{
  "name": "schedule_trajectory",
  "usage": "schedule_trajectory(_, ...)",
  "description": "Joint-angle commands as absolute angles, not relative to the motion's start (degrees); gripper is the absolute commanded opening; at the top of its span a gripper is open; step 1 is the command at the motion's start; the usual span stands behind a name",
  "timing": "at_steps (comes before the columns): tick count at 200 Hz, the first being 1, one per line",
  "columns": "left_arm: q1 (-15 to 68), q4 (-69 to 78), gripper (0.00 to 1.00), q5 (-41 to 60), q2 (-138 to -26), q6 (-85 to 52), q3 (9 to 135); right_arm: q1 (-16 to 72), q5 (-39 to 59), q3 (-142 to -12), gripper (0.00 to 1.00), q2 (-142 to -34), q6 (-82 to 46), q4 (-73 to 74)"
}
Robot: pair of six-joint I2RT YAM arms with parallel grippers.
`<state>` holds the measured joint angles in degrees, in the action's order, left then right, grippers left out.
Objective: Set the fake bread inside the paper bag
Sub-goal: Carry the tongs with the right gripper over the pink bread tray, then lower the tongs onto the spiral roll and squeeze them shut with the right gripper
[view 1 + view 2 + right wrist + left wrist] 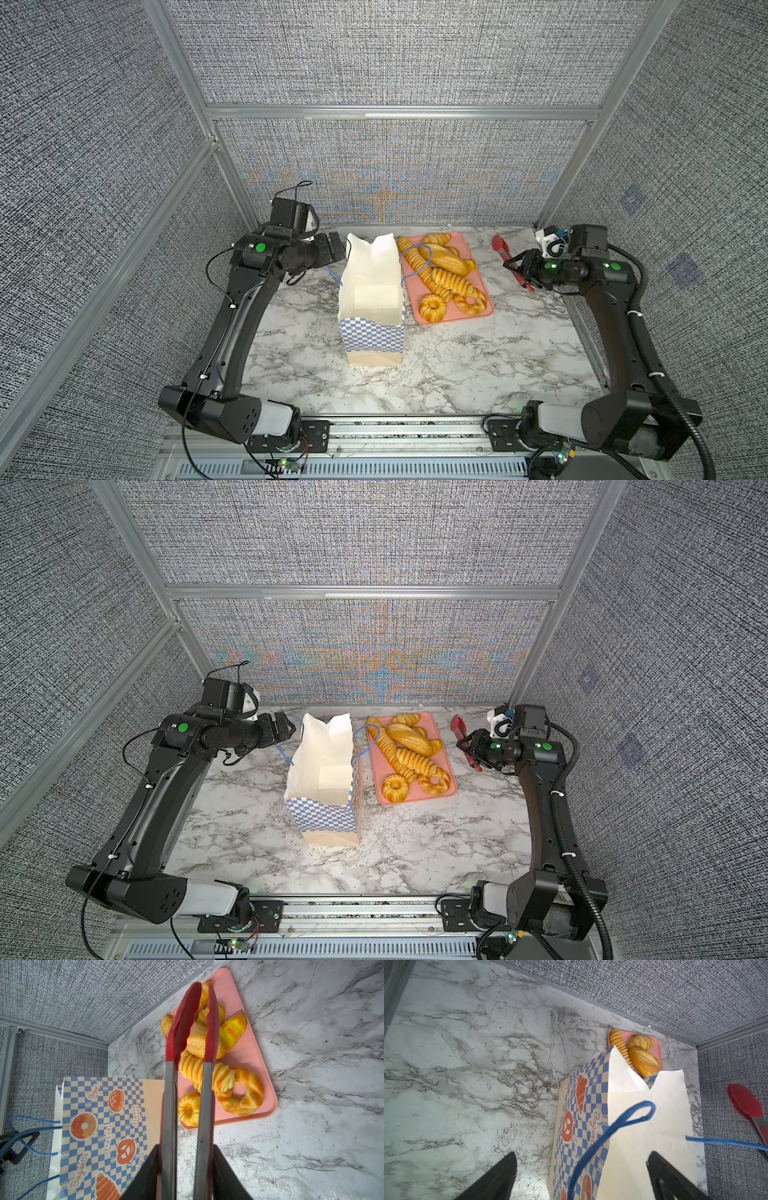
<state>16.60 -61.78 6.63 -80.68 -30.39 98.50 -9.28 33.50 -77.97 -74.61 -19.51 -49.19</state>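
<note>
**Red tongs (pixel 168 1105) clamped in right gripper (pixel 186 1146); bread on tray, bag open**

Fake bread (pixel 446 266) is piled on the pink tray (pixel 457 318) at the back of the marble table (pixel 457 374). I see a long ridged baguette, oval loaves and two ring buns at the tray's near end. Paper bag (pixel 372 336) stands upright just left of the tray, mouth open.

Bag print readable from the right wrist view: "Baguette", "Pretzel", "Bagel", "french bread", plus a cut-off "…ssant". Little pastry pictures sit on the blue check.

Right arm: forearm rises from the front rail, elbow bent, wrist tilted about halfway down and pointing left toward the tray. Its fingers grip the tongs' steel shanks and squeeze them partway, so the red tips stand a narrow gap apart. In both top views the tips sit off the tray's right side, clear of the bread.

Left arm mirrors it, wrist tilted down and aimed at the bag's far upper edge. Left gripper (pixel 582 1155) is spread wide and holds nothing. One of the bag's blue cord handles (pixel 726 1142) runs through between its fingers; can't tell if they touch. The other handle droops over the baguette's far end.
</note>
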Motion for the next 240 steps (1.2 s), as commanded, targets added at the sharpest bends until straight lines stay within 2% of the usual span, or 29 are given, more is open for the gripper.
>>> schedule_trajectory(1,16.43,-63.13,0.98,6.96,-80.84,-30.23,98.96,-8.19,35.71,-78.86,0.41,-74.99,-17.25,-51.05)
schedule_trajectory(31,16.43,-64.02,0.98,6.93,-80.67,-30.41,98.79,-6.64,34.97,-79.05,0.42,-75.68,-16.16,-52.54)
schedule_trajectory(97,18.42,-64.95,0.98,8.55,-79.97,-30.59,97.91,-0.29,21.95,-83.14,0.42,-81.09,-12.52,-62.79)
schedule_trajectory(240,21.10,-61.13,0.98,5.89,-78.35,-32.43,92.83,0.00,23.00,-85.38,0.51,-91.85,-8.68,-62.15)
